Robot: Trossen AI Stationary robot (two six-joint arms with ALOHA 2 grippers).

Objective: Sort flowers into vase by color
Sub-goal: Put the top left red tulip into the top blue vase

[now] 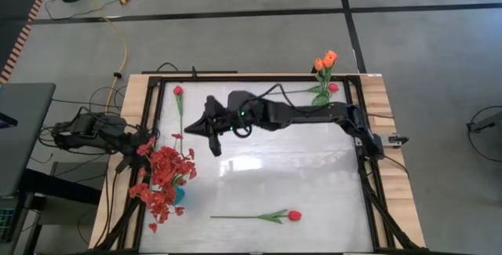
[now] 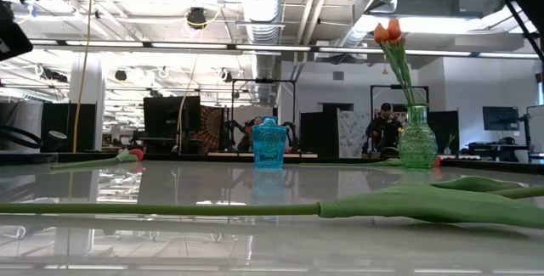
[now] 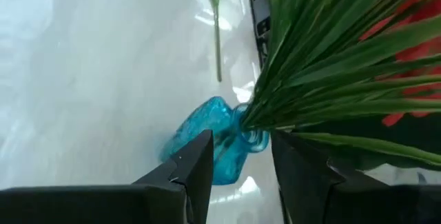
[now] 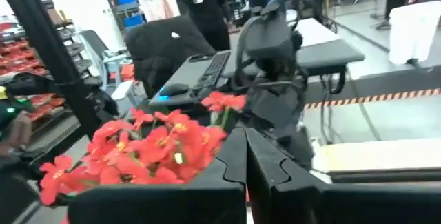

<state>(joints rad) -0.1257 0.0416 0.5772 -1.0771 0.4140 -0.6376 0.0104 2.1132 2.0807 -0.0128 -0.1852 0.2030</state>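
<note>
A vase (image 1: 179, 196) holding a bushy spray (image 1: 163, 180) stands near the tabletop's (image 1: 314, 200) left edge. A second vase (image 1: 322, 96) with two tulips (image 1: 325, 60) stands at the far edge, toward the right corner. One tulip (image 1: 179, 107) lies near the far left corner, another (image 1: 263, 216) along the near edge

The worktop (image 1: 259, 184) is glossy white, mirroring the ceiling lights, with bare pale wood along its side edges. All three vases look like clear moulded glass, two blue (image 2: 269, 143), one green (image 2: 417, 140). The red blossoms (image 1: 163, 178) seem matt fabric; the claw fingers (image 3: 196, 172) matt black plastic.
</note>
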